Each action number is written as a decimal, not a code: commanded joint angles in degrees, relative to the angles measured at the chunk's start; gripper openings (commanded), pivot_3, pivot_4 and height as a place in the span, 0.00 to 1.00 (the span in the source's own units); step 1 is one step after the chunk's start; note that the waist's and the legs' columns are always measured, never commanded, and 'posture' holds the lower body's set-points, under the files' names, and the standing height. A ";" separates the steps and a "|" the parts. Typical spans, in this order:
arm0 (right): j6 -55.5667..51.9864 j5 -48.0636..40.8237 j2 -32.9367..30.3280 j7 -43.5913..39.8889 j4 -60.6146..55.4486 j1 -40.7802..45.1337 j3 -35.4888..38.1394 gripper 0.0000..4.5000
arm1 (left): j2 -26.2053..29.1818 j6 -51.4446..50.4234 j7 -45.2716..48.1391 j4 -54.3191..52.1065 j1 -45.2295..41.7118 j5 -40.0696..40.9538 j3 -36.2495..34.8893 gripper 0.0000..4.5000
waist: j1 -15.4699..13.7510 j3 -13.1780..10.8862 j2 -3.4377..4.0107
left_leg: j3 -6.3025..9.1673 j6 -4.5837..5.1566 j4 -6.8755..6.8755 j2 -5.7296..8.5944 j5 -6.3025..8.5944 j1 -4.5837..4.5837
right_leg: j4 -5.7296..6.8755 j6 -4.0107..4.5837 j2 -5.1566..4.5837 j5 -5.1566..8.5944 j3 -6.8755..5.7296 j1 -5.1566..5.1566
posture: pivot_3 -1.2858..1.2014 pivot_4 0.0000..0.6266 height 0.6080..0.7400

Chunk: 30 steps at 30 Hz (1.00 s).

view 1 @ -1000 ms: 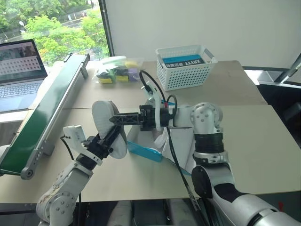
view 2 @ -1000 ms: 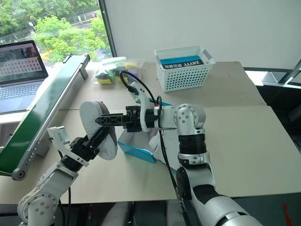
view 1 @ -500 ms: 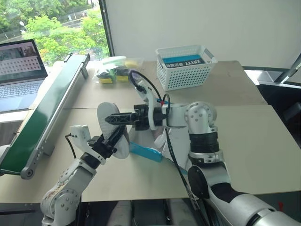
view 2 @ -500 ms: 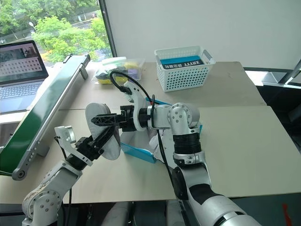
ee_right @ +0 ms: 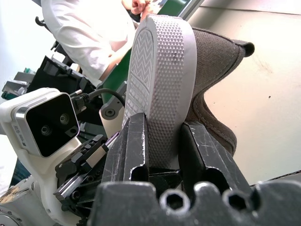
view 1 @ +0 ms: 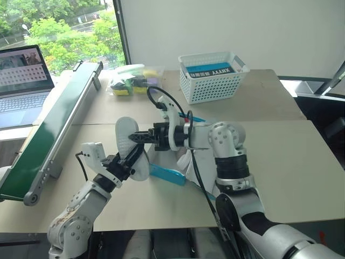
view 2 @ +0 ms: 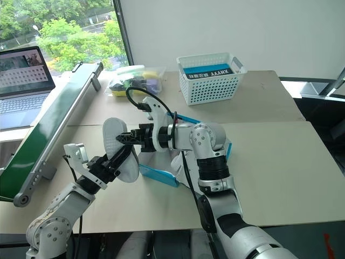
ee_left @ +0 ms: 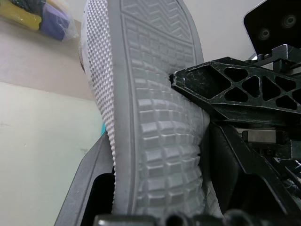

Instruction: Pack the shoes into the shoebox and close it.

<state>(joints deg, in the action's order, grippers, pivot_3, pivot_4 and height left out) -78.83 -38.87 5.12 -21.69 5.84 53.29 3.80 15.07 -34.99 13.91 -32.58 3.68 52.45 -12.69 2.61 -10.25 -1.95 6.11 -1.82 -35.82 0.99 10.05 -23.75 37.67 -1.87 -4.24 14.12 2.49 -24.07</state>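
From the head camera I see a shoe [view 1: 131, 147] held upright with its sole towards me above the table [view 1: 302, 162], at nine o'clock of the shoebox [view 1: 168, 174], while the left wrist view shows my left gripper [view 1: 128, 160] pinching its sole and the right wrist view shows my right gripper [ee_right: 162, 141] clamping its heel.

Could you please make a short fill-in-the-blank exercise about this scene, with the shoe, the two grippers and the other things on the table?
1. The shoe is held up with its pale ____ facing the head camera.
2. The left gripper and the right gripper both grip the same ____.
3. The white basket stands at the far side of the ____.
4. A green conveyor lies beside an open ____.

Missing words: sole; shoe; table; laptop
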 commanded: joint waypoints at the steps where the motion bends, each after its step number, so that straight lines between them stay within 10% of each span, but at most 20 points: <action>1: 0.39 -1.26 1.97 0.48 -1.05 0.59 0.43 0.11 | 0.97 1.39 -0.54 -0.80 -1.70 -3.95 2.03 0.50 | -0.02 0.00 0.00 | 0.00 0.00 0.00 0.00 0.00 0.00 | 0.00 0.00 0.00 0.00 0.00 0.00 | 0.52 0.24 0.91; 4: 0.41 -1.33 2.20 0.92 -0.88 0.57 0.81 0.10 | 1.31 2.05 -0.89 0.01 -2.25 -6.86 2.55 0.50 | -0.04 0.00 0.00 | 0.00 0.00 0.00 0.00 0.00 0.00 | -0.01 0.00 0.00 0.00 0.00 0.01 | 0.52 0.24 0.91; 11: 3.93 0.13 2.69 4.54 1.30 1.35 3.83 0.08 | 4.21 2.05 0.87 -1.05 -1.32 -10.63 3.71 0.99 | 0.02 0.00 0.00 | 0.00 0.00 0.03 0.00 0.00 0.00 | 0.00 0.00 0.00 0.00 0.00 -0.02 | 0.52 0.24 0.91; 20: 14.84 4.85 -3.46 15.11 15.42 10.70 13.56 0.07 | 9.15 0.78 4.40 -5.02 4.85 -7.75 0.28 0.99 | -0.16 -0.13 0.19 | 0.00 0.00 0.04 0.00 0.00 -0.01 | -0.01 0.01 0.00 0.00 0.00 -0.05 | 0.52 0.24 0.91; 30: -0.94 -2.11 -6.12 23.97 15.06 20.66 26.78 0.07 | 9.84 1.03 6.06 -4.58 7.58 -7.27 -0.78 0.99 | 0.20 -0.24 0.35 | 0.00 0.03 0.10 0.01 0.02 -0.13 | -0.09 -0.01 -0.03 0.03 0.00 -0.10 | 0.52 0.24 0.91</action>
<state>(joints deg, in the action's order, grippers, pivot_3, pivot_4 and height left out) -77.25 -37.63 -2.47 0.56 22.94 71.40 27.51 24.92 -34.95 19.32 -35.62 11.75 44.65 -12.99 2.80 -10.49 -1.60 6.09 -1.78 -35.71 1.00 10.07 -23.86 37.58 -1.88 -4.27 14.14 2.51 -24.17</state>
